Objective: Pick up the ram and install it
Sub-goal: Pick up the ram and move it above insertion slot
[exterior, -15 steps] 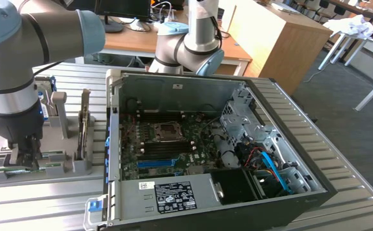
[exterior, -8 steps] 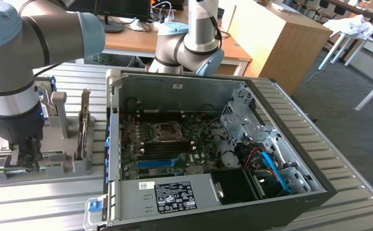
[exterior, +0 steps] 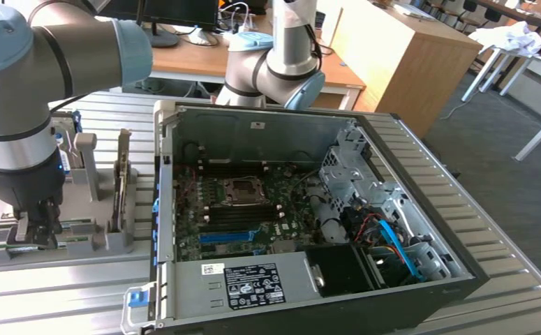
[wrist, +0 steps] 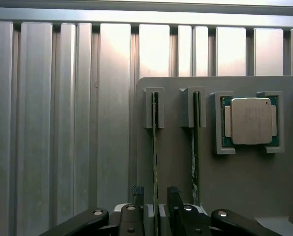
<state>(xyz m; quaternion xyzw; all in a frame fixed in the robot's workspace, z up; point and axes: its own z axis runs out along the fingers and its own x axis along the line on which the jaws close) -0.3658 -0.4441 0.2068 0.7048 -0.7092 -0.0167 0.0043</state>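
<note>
The ram (wrist: 155, 147) is a thin green stick seen edge-on, standing in a slot of the grey holder (wrist: 245, 182). A second stick (wrist: 194, 147) stands in the slot beside it. My gripper (wrist: 155, 194) is lowered over the first stick, with a grey pad against either side, so it is closed on the ram and gripping it. In the exterior view the gripper (exterior: 35, 234) is down at the holder (exterior: 112, 241), to the left of the open computer case (exterior: 251, 125), whose motherboard (exterior: 242, 209) lies exposed.
A square silver processor (wrist: 251, 120) sits in its own pocket of the holder beyond the second stick. Upright posts (exterior: 121, 174) rise from the holder near my arm. A second robot arm (exterior: 280, 70) stands behind the case. Ribbed metal tabletop (wrist: 63, 123) surrounds the holder.
</note>
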